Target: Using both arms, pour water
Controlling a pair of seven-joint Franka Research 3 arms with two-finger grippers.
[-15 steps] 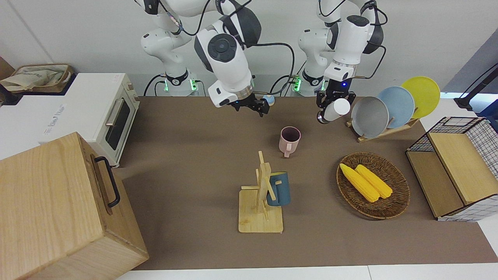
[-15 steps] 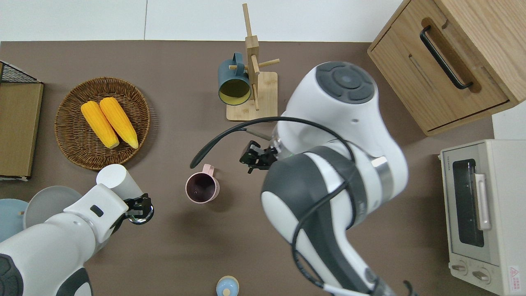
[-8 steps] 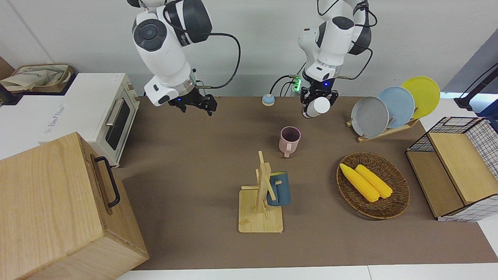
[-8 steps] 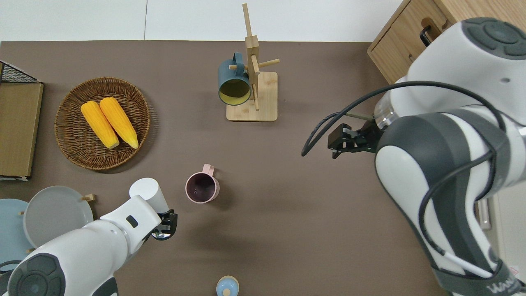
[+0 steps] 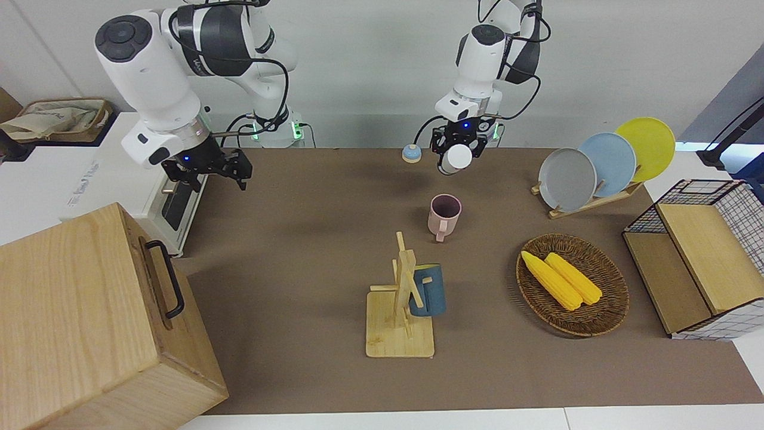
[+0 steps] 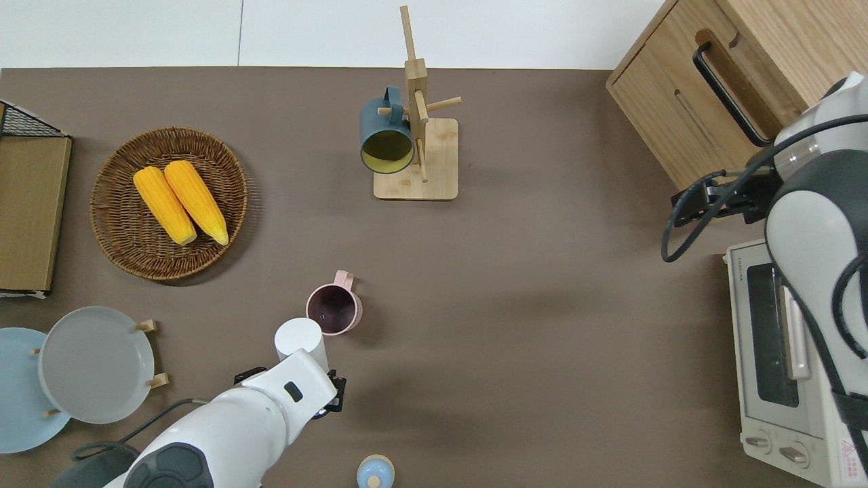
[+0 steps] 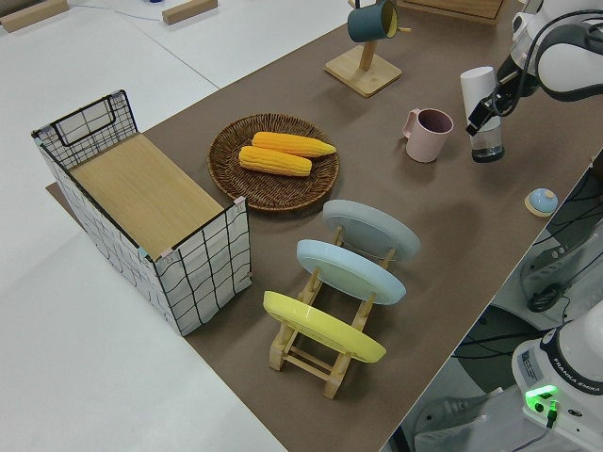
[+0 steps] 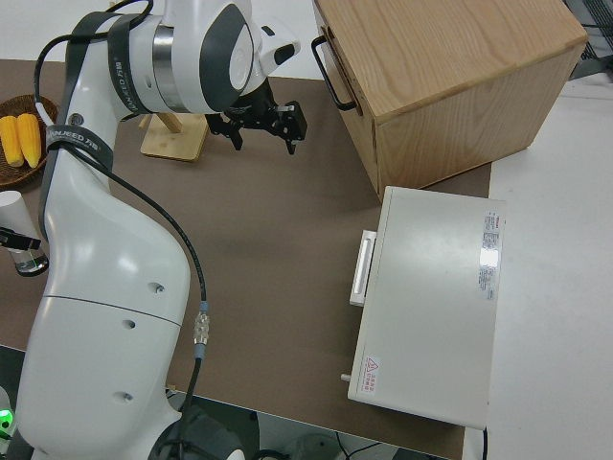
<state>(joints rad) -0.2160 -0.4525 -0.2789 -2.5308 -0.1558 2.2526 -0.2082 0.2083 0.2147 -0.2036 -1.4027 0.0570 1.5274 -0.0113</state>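
The left hand (image 5: 457,145) is closed on a white bottle (image 6: 298,337), gripping it low near its clear base; in the left side view the bottle (image 7: 480,102) stands almost upright in the air, white end up. Seen from overhead, the bottle is over the bench (image 6: 515,325) just beside the pink mug (image 6: 333,310), on the side nearer to the robots, and does not touch it. The left arm (image 6: 224,427) reaches in low and bent, its wrist pointing down at the bottle.

The right hand (image 5: 210,169) holds nothing, and its fingers (image 8: 290,129) stand well apart. From overhead it is at the right arm's end of the bench, between the wooden cabinet (image 6: 732,88) and the toaster oven (image 6: 793,379). The right arm (image 5: 158,77) is raised and folded, with the wrist angled down.

The pink mug stands upright on the bench, its handle turned away from the robots
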